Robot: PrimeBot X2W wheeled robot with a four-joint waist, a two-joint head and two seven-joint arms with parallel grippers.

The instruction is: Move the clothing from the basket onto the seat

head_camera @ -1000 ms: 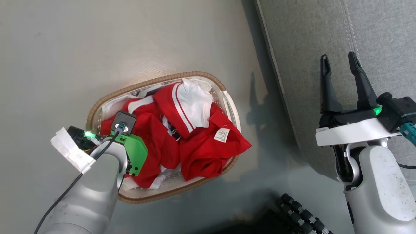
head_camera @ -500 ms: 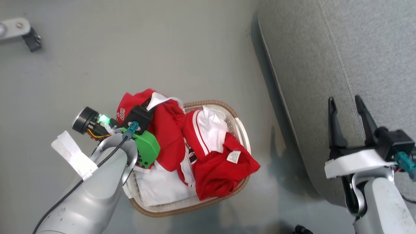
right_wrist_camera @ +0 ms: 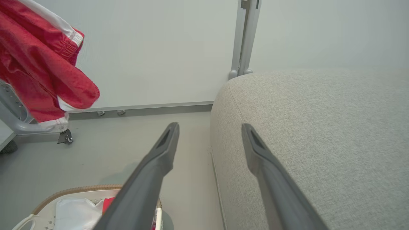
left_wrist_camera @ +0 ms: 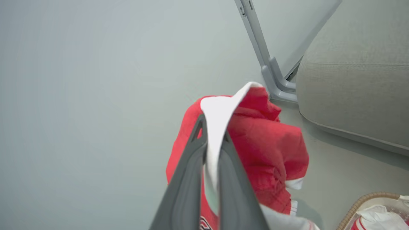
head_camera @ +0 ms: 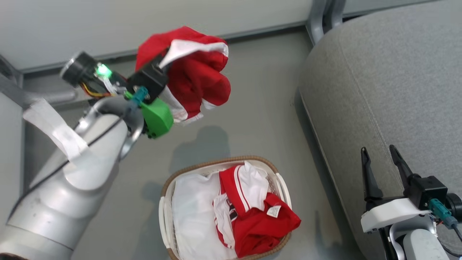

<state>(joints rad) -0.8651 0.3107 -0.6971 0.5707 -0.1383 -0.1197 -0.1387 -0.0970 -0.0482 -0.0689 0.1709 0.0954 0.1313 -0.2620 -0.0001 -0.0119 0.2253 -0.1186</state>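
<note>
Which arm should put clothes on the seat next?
Right, after a handover from the left. The left gripper is shut on a red garment, up above the basket. The right gripper is open and empty at the edge of the seat.

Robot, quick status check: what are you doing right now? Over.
Left gripper shut on red garment, held above floor. Right gripper open, empty, near seat. Second garment in basket. Nothing seen blocking seat.
</note>
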